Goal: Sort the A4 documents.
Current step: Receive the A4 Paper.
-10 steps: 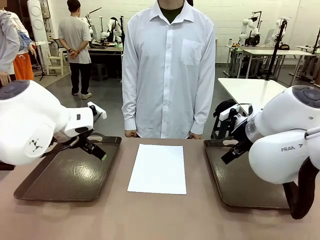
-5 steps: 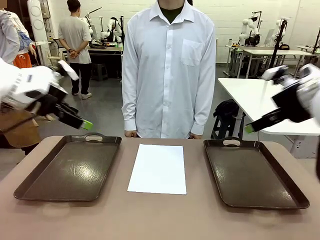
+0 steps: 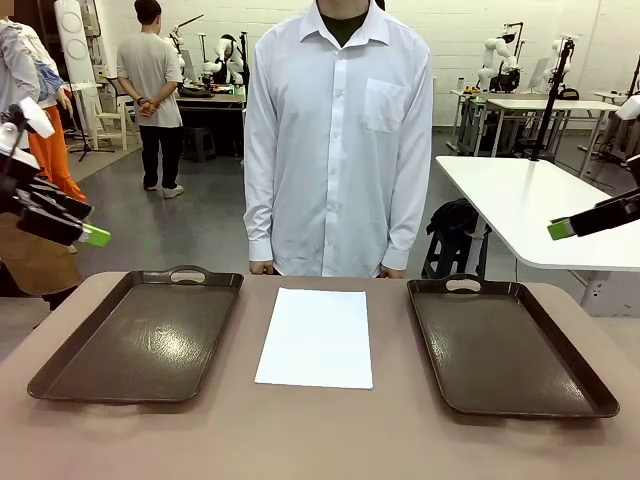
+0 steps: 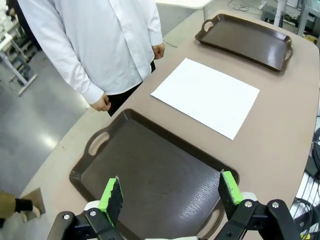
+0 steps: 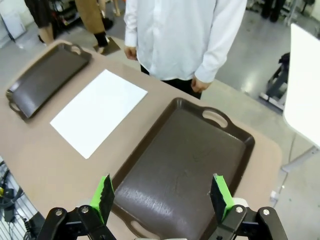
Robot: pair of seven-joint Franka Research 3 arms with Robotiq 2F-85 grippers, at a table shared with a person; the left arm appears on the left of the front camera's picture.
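Your left gripper (image 4: pixel 172 192) hangs above the left tray (image 3: pixel 140 340), its green-padded fingers spread wide apart and grasping nothing. In the front view it sits raised at the far left edge, well above the table (image 3: pixel 320 440). Your right gripper (image 5: pixel 162 192) is also fully released and carries nothing. Its wrist view looks down on the right tray (image 3: pixel 510 350), and in the front view a green fingertip shows high at the far right edge.

The A4 documents (image 3: pixel 315 337) lie flat on the table as a plain white rectangle between the two dark brown handled trays, apart from both. One short edge faces the person (image 3: pixel 340 140) and the other faces you. You cannot tell from here whether it is one sheet or several stacked. Neither gripper is near the paper.

The person in the white shirt stands at the far side of the table, directly behind the paper. Their arms hang down, with the hands at the table's edge and not touching the paper or the trays.
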